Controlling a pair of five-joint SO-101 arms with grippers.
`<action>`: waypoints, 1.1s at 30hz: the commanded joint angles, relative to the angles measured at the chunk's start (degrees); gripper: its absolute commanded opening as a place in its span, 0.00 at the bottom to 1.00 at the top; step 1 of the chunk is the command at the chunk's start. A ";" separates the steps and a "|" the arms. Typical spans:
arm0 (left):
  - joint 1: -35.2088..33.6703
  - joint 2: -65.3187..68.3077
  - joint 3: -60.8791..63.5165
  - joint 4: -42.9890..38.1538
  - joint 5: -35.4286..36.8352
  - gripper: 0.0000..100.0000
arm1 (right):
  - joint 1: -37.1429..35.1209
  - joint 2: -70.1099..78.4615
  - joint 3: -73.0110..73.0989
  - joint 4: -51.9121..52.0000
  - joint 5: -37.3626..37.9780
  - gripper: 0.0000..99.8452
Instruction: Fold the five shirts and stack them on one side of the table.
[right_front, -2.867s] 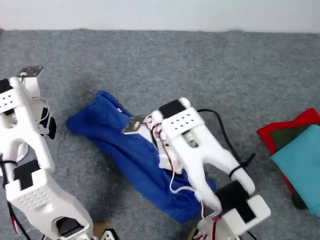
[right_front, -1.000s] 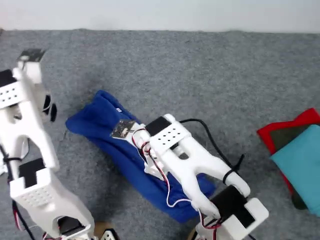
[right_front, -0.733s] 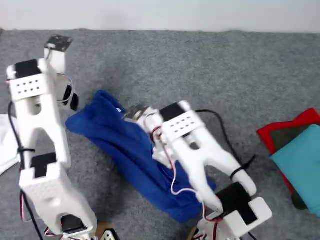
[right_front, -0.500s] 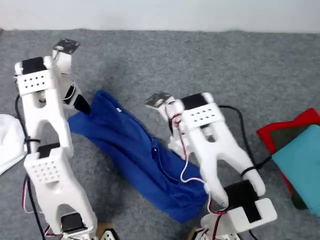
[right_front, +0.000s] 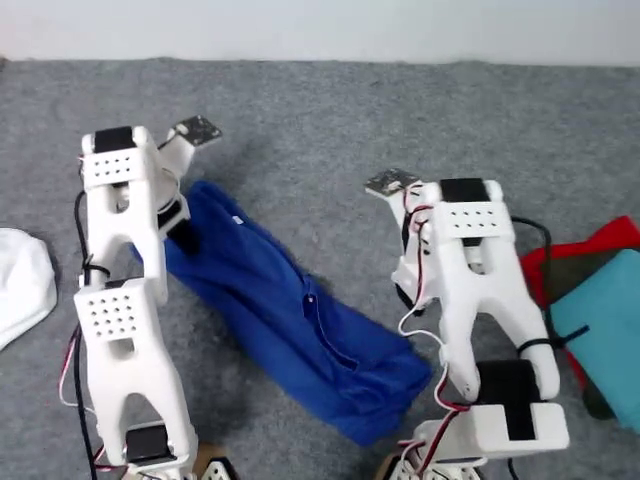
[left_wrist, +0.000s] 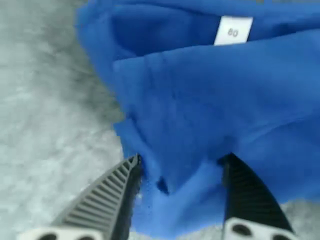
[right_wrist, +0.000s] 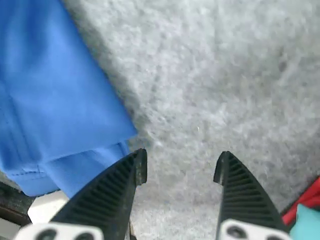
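**A:** Where did the blue shirt (right_front: 290, 330) lie?

**B:** It was stretched in a long, rumpled band across the grey tabletop (right_front: 350, 120), running from the left hand (left_wrist: 180, 167) towards the right hand (right_wrist: 180, 165).

**A:** How did the left hand stand to it?

**B:** It was right at the collar end. Its fingers (left_wrist: 120, 195) were spread wide, and a fold of the shirt's edge sat between them, touching both inner faces. The rest of the cloth ran on ahead of the fingertips, with the white label (left_wrist: 232, 31) well ahead.

**A:** Was it clamped on the fold?

**B:** No. The gap was broad, and the cloth merely filled it.

**A:** And the right hand?

**B:** That one was wide too, with nothing held. Bare tabletop lay between its fingers and ahead of them. The shirt's other end lay just beside the outer face of one finger and near it, but I could not tell whether they touched.

**A:** Was anything else near the hands?

**B:** Off the right hand's far side, away from the blue shirt, a teal cloth (right_front: 605, 320) lay on top of a red cloth (right_front: 590, 250). On the outer side of the left arm, well apart from the left hand, a white cloth (right_front: 22, 290) lay at the tabletop's edge.
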 joint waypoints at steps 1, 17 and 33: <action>0.35 1.85 -1.71 1.67 -0.53 0.25 | 3.03 -0.31 -2.90 1.10 1.76 0.23; 6.07 3.78 -1.71 1.76 -1.76 0.01 | 11.21 -0.31 -2.90 0.66 2.02 0.23; 11.69 -26.64 11.91 2.02 0.18 0.01 | 16.84 -0.22 -2.81 -1.54 2.02 0.23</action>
